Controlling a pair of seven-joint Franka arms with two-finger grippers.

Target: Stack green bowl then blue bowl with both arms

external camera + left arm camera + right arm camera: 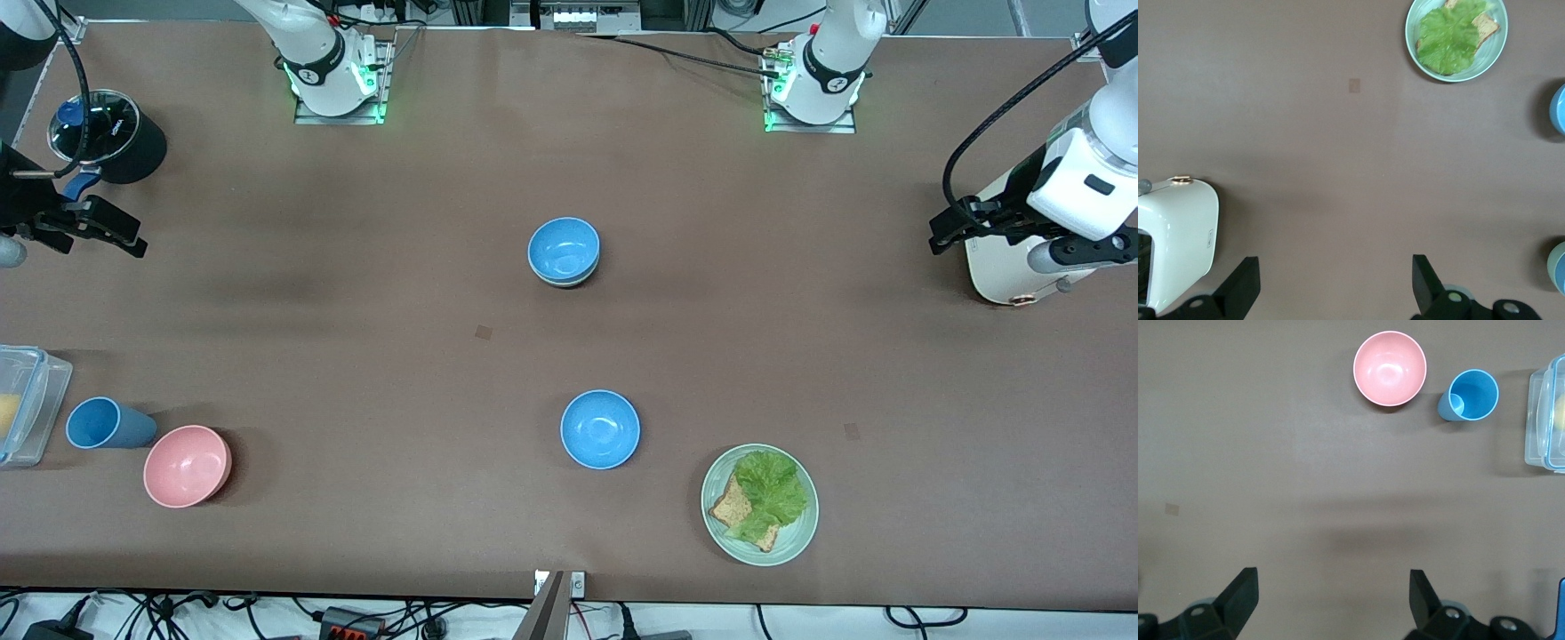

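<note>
The light blue bowl [563,247] sits nested in the green bowl [569,282] at the table's middle; only a pale rim of the green bowl shows under it. The stack also shows at the edge of the left wrist view, with the green rim [1551,261] around the blue inside [1562,277]. My left gripper [956,227] is open and empty, in the air beside the white toaster at the left arm's end; its fingers [1241,287] stand wide apart. My right gripper [98,233] is open and empty at the right arm's end, over bare table [1331,597].
A deeper blue bowl [600,428] stands nearer the camera than the stack. A pale green plate [796,542] holds lettuce and bread. A white toaster [1000,267], black pot [133,142], pink bowl [187,465], blue cup [98,423] and clear container [27,409] stand at the table's ends.
</note>
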